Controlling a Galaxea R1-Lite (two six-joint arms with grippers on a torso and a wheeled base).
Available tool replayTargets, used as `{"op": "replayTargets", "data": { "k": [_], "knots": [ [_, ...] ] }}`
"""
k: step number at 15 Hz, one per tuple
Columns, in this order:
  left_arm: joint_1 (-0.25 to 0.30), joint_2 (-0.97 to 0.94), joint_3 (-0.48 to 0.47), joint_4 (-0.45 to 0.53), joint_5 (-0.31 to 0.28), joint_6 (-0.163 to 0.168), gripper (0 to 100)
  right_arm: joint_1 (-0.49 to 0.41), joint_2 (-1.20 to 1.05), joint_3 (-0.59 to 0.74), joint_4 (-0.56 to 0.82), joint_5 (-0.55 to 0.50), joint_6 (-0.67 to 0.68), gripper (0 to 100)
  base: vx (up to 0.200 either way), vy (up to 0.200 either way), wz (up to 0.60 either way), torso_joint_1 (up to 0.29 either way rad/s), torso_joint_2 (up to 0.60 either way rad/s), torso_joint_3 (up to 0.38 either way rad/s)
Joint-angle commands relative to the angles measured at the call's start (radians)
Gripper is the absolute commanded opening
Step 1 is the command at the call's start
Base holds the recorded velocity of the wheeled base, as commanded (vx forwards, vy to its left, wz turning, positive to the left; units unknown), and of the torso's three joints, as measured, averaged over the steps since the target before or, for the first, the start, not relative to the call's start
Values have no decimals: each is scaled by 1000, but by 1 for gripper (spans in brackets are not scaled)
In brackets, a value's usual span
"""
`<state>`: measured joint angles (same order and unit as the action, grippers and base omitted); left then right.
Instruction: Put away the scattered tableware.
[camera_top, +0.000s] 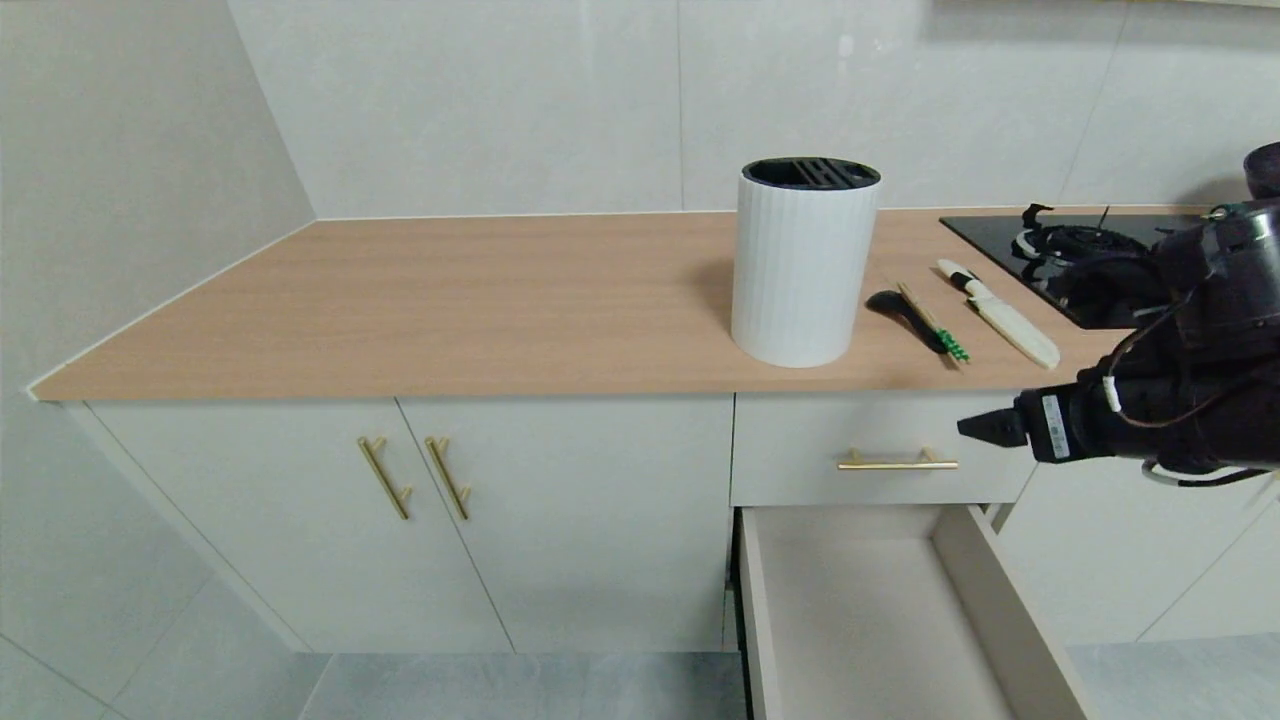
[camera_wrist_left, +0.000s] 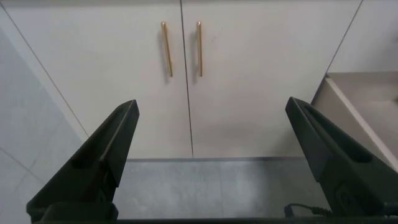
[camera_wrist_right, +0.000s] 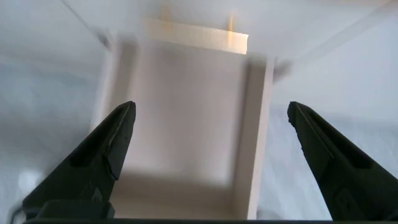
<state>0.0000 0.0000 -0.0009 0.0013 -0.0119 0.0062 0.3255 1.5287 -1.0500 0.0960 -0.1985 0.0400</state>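
Spoon (camera_top: 903, 310), green-ended stick (camera_top: 938, 327) and white knife (camera_top: 1003, 318) lie loose on bench (camera_top: 450, 300), just right of holder (camera_top: 805, 265). Drawer (camera_top: 860, 610) below holder is open, likely to receive them. Right pincer (camera_wrist_right: 210, 112) is wide over it. Left pincer (camera_wrist_left: 211, 106) is wide, low, facing the cabinet doors (camera_wrist_left: 186, 68) left of holder.

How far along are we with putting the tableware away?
Done: the lower drawer is pulled open, with nothing visible inside. In hand: nothing; the right end effector hangs open above it. Remaining: the black spoon, chopsticks and white knife all lie on the counter beside the white utensil holder.
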Motion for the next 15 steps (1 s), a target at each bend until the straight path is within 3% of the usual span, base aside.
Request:
{"op": "replayTargets", "data": {
  "k": [1, 4, 9, 15],
  "knots": [
    [0, 2, -1, 0, 0, 0, 100, -25, 22, -110, -9, 28, -9, 100, 0, 0, 0, 168, -290, -129],
    [0, 2, 1, 0, 0, 0, 100, -39, 143, -286, 84, 34, -45, 100, 0, 0, 0, 63, -108, -48],
    [0, 2, -1, 0, 0, 0, 100, -146, 298, -323, 36, 48, -58, 100, 0, 0, 0, 0, 0, 0],
    [0, 2, -1, 0, 0, 0, 100, -145, 332, -323, -15, 47, -55, 100, 0, 0, 0, 0, 0, 0]
  ]
}}
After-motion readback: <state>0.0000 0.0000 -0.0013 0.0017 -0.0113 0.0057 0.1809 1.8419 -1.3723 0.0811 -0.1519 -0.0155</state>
